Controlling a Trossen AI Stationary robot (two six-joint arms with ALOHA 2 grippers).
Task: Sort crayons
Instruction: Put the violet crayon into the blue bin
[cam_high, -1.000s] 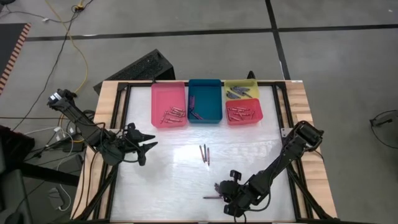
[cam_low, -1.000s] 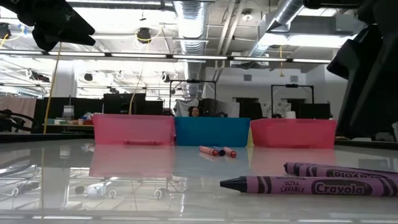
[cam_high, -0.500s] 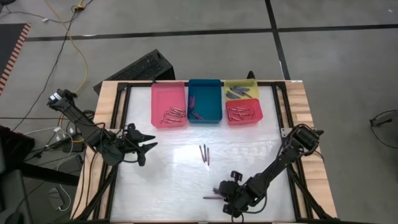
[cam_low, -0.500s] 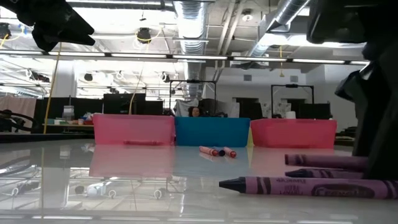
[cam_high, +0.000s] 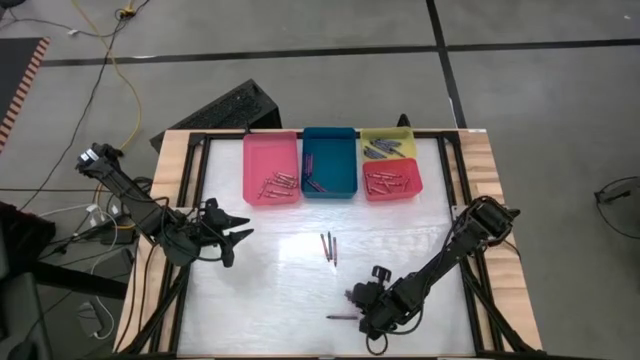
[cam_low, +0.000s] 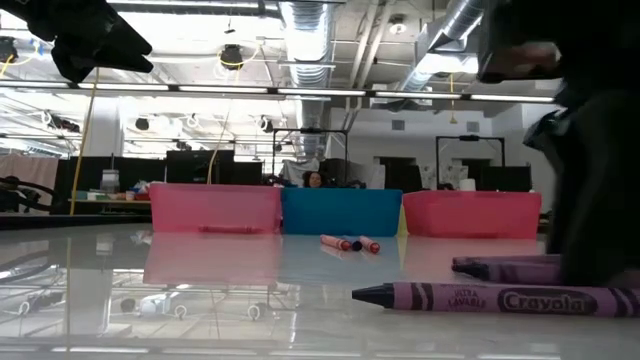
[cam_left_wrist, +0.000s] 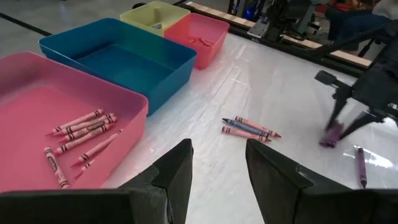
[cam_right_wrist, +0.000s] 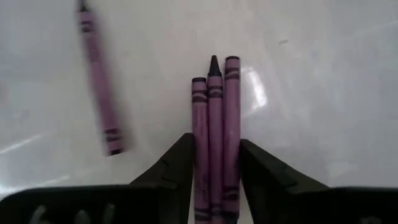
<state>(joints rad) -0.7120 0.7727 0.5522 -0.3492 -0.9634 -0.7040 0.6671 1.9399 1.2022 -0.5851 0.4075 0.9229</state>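
Note:
My right gripper (cam_right_wrist: 216, 144) is low over the near part of the table (cam_high: 280, 290), shut on three purple crayons (cam_right_wrist: 215, 112) that lie side by side. A fourth purple crayon (cam_right_wrist: 99, 93) lies flat on the table just beside them, nearer the front edge (cam_high: 340, 317). Three more crayons (cam_high: 328, 248) lie together at mid-table. My left gripper (cam_high: 240, 232) hangs open above the table's left side and touches nothing. More crayons lie in the pink tray (cam_high: 271, 168), teal tray (cam_high: 329, 162), yellow tray (cam_high: 388, 143) and red tray (cam_high: 392, 180). My right gripper pinches the row of three purple crayons between its two fingers, which are on the two outer crayons' sides (cam_right_wrist: 199, 149). The crayons lie flat, crosswise to the fingers. The fingers slant down toward the near left. Whether the crayons touch the table, I cannot tell.
Three trays stand in a row along the far edge, with the red tray in front of the yellow one. A black frame (cam_high: 190, 200) rims the table. Bare tabletop lies between the mid-table crayons and my left gripper.
My right gripper has sunk to the three purple crayons and tipped more steeply downward. The crayons were already lying beside the loose purple crayon.

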